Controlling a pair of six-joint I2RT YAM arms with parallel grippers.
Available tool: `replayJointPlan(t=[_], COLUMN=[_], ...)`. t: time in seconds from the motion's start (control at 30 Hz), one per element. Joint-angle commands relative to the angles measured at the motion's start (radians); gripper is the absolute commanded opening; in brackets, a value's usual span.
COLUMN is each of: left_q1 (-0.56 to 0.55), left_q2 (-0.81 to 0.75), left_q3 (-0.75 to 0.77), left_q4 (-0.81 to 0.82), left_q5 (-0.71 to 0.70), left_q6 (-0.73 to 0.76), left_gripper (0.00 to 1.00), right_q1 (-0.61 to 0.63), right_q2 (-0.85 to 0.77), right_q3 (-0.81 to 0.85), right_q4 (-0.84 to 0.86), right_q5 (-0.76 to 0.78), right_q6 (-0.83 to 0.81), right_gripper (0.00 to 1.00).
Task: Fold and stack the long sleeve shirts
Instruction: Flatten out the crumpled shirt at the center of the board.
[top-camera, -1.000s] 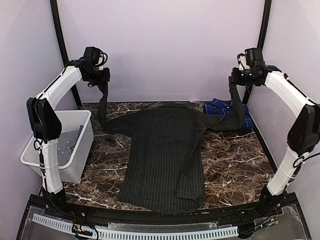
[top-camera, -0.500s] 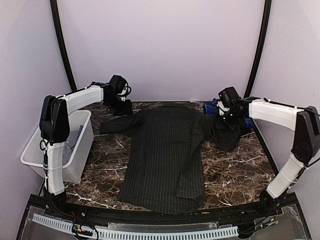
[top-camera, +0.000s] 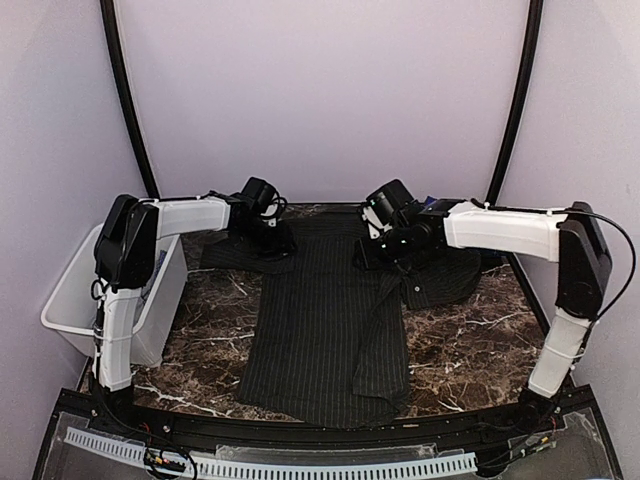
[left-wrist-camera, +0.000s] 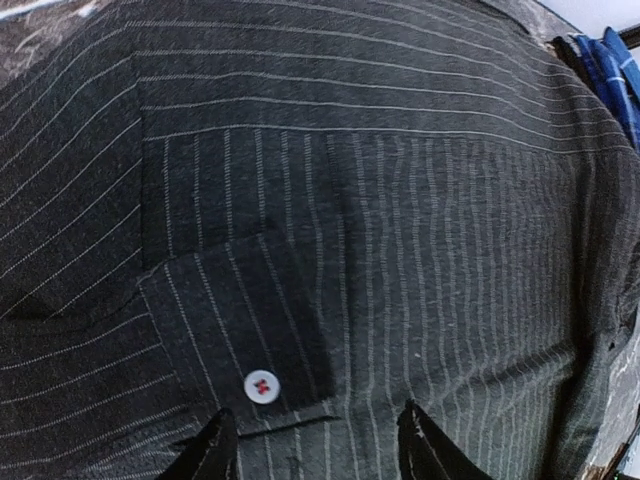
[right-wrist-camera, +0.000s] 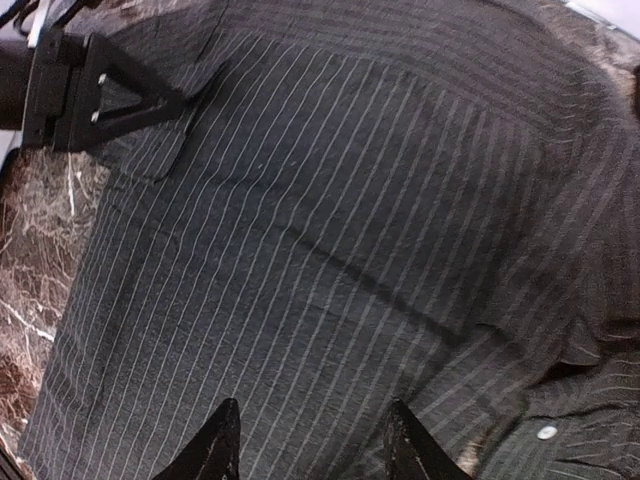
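Observation:
The black pinstriped long sleeve shirt (top-camera: 320, 330) lies flat on the marble table, collar to the far side. Both sleeves are drawn in toward its shoulders. My left gripper (top-camera: 270, 237) hangs low over the left shoulder, open (left-wrist-camera: 318, 445), just above a cuff with a white button (left-wrist-camera: 262, 385). My right gripper (top-camera: 376, 250) hovers over the right chest, open (right-wrist-camera: 310, 440), with flat and folded cloth beneath it. The right sleeve (top-camera: 440, 282) lies bunched at the right. A corner of the blue plaid shirt (left-wrist-camera: 612, 62) shows past the black one.
A white plastic bin (top-camera: 70, 300) stands at the table's left edge beside the left arm. Bare marble table (top-camera: 470, 345) shows right and left of the shirt's body. Purple walls close in the back and sides. The left gripper (right-wrist-camera: 100, 95) shows in the right wrist view.
Both arms came down from high at the sides and swung inward over the shirt's shoulders. The sleeves they held up now lie on the shirt, and both grippers have opened.

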Motion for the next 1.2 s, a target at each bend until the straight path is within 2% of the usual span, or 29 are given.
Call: replayJointPlan(t=[0.0, 0.2, 0.47, 0.7, 0.87, 1.0, 1.17], left_q1=[0.029, 0.125, 0.256, 0.26, 0.258, 0.252, 0.213], left_q2=[0.029, 0.029, 0.03, 0.029, 0.031, 0.023, -0.017], left_q3=[-0.035, -0.109, -0.079, -0.039, -0.029, 0.004, 0.05], left_q4=[0.011, -0.069, -0.155, -0.191, -0.186, -0.209, -0.226], left_q5=[-0.033, -0.077, -0.137, -0.103, -0.083, -0.075, -0.072], left_q6=[-0.032, 0.018, 0.109, 0.159, 0.16, 0.165, 0.19], left_gripper=[0.52, 0.5, 0.5, 0.5, 0.5, 0.5, 0.53], right_q1=[0.03, 0.056, 0.073, 0.061, -0.016, -0.058, -0.071], right_q2=[0.107, 0.183, 0.23, 0.166, 0.093, 0.058, 0.017], right_q3=[0.058, 0.066, 0.045, -0.108, -0.226, -0.222, -0.147], right_q4=[0.049, 0.081, 0.094, 0.061, 0.079, 0.069, 0.067], right_q5=[-0.075, -0.138, -0.174, -0.088, -0.086, -0.039, -0.068], right_q6=[0.024, 0.026, 0.026, 0.016, 0.015, 0.013, 0.03], right_gripper=[0.46, 0.47, 0.48, 0.49, 0.5, 0.5, 0.48])
